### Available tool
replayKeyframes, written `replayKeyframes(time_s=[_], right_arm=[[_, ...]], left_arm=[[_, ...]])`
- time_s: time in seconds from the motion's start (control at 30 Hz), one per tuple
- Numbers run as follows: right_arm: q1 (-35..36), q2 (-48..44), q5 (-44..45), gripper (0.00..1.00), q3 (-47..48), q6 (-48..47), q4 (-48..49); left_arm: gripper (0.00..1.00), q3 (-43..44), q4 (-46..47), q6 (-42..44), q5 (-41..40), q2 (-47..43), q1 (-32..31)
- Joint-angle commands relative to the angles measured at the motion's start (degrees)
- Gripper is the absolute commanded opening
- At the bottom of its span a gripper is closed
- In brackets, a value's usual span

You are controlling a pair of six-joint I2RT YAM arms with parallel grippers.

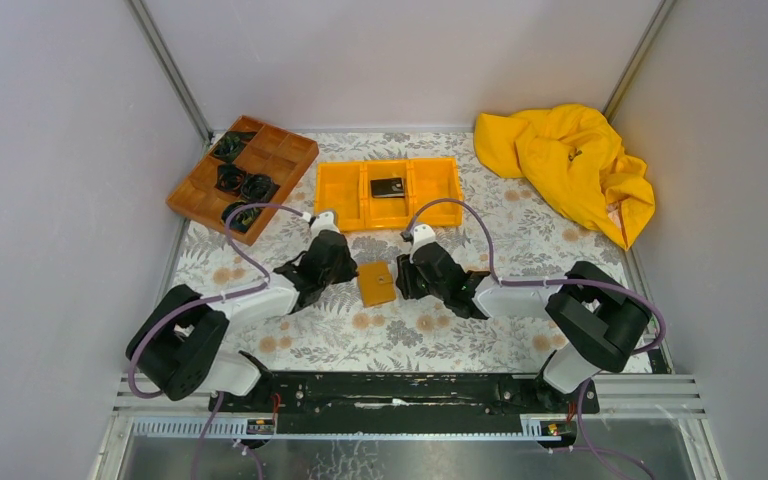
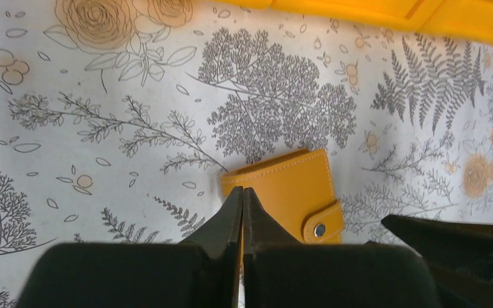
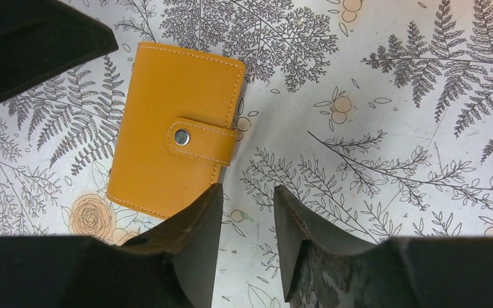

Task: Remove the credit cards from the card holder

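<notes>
You see the card holder (image 1: 375,283) lying closed, its snap fastened, on the flowered table (image 1: 390,345) between your two pincers: the left pincer (image 2: 242,192) has its fingers pressed together over the holder's edge, and the right pincer (image 3: 247,196) stands open just beside it, gripping nothing.

Bright, even, diffuse light falls from overhead in all three views. In the top view the arms cast only faint, soft shadows on the patterned table cover (image 1: 380,340), and the walls splay outward toward 10 and 2 o'clock. In the wrist views the card holder (image 3: 173,128) is sharp, with crisp stitching and a glinting snap (image 3: 181,136). The left gripper (image 2: 242,192) and right gripper (image 3: 247,196), at 6 o'clock, are near-black and soft-edged.
</notes>
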Motion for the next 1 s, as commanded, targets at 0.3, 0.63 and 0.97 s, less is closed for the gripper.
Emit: replayKeyframes(time_s=[0.3,0.63,0.97], right_arm=[[5.9,-0.2,5.6,0.51,2.5,-7.9,2.0],[7.9,3.0,10.0,0.64,5.7,-10.4,2.3],[7.9,7.8,10.2,0.77,9.0,-10.2,2.0]], left_arm=[[0.15,-7.4,16.4,7.3,13.9,-6.5,0.5],[0.01,-0.7,9.5,6.2,17.2,7.4,3.0],[0.00,1.9,4.7,5.3,18.0,13.1,5.1]])
